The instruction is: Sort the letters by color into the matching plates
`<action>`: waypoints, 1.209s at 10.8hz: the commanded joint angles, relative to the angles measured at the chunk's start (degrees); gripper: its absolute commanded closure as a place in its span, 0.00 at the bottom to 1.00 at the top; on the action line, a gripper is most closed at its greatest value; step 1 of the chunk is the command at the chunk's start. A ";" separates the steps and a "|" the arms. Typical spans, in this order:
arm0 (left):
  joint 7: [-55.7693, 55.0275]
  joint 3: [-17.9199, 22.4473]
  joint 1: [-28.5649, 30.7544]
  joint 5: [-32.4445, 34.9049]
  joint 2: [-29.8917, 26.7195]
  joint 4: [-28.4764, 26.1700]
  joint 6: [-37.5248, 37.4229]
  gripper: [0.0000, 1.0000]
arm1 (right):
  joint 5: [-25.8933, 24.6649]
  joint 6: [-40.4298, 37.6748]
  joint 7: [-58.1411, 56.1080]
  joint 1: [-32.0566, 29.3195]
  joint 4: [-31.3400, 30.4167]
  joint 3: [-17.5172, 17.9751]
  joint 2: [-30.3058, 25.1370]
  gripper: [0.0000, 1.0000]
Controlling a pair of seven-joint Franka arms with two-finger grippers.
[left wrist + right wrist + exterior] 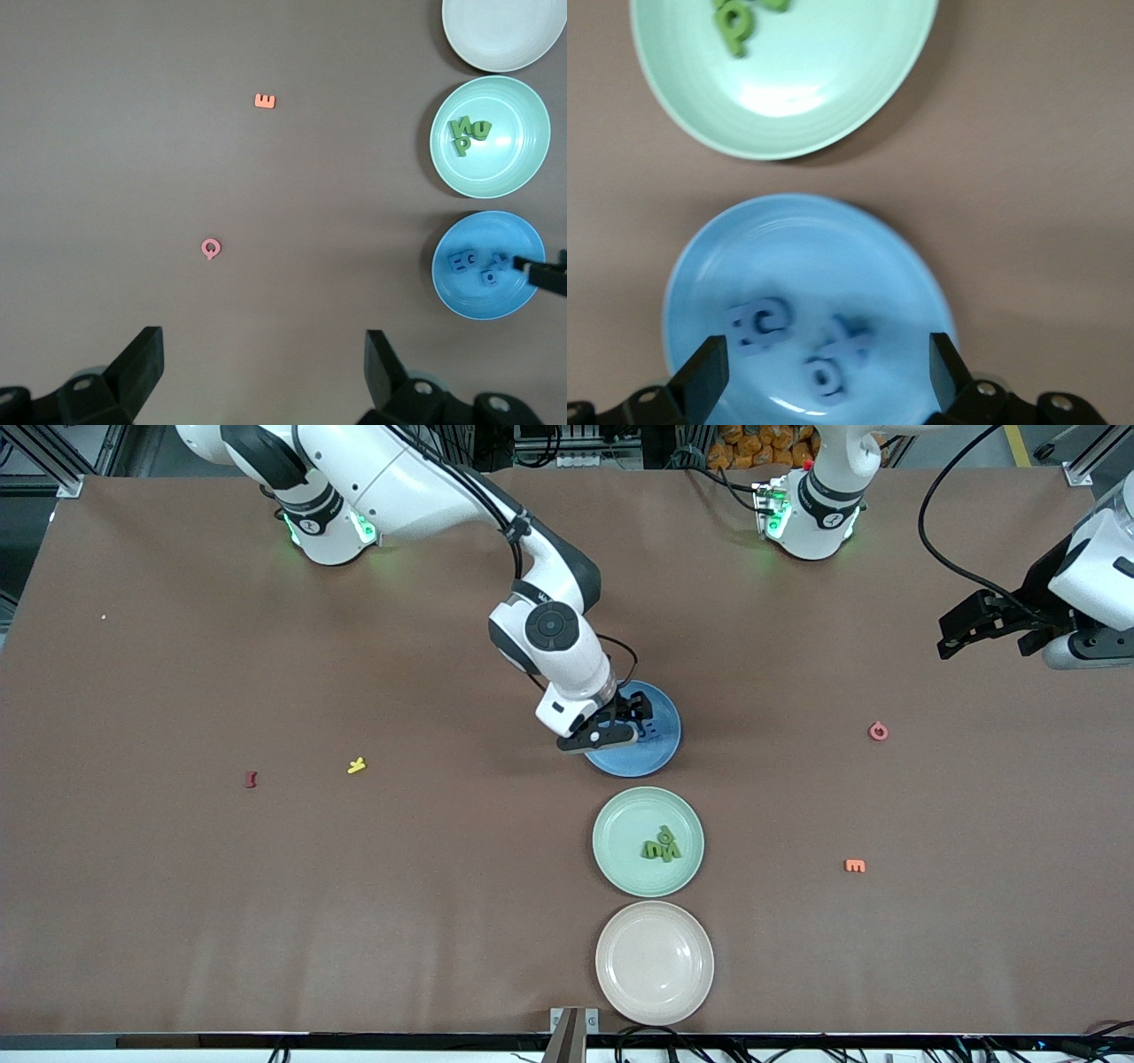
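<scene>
Front view: right end effector [620,724] released, half-hiding blue plate [660,755] | left end effector [985,627] released, waiting

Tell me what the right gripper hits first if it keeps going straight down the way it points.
The right gripper, fingers open, points down over the blue plate. It would likely meet the blue letters lying there first, though how high it hangs is unclear.

Blue plate [657,757] partly hidden by the right gripper [620,722] in the front view, blue letters [802,341] blurred in the right wrist view, green letters [740,19] cut by that view's edge, cream plate [500,35] cut off in the left wrist view.
</scene>
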 commanded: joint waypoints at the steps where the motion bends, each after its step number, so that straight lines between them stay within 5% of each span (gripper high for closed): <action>1: 1.69 0.78 -0.53 -0.71 -0.01 0.32 -1.11 0.00 | 0.03 -8.43 -10.61 -5.83 0.32 -2.51 -3.25 0.00; 5: 1.61 0.69 -0.44 -0.62 -0.27 0.32 -1.20 0.00 | 0.12 -14.43 -26.16 -13.03 0.32 -11.91 -5.72 0.00; 11: 1.52 0.78 -0.44 3.07 -0.28 0.94 1.18 0.00 | 0.12 -14.43 -42.18 -24.47 0.24 -20.36 -7.56 0.00; 13: 1.69 0.78 -0.44 3.07 -0.10 1.02 1.62 0.00 | 0.03 -19.75 -44.46 -25.09 0.06 -23.95 -10.63 0.00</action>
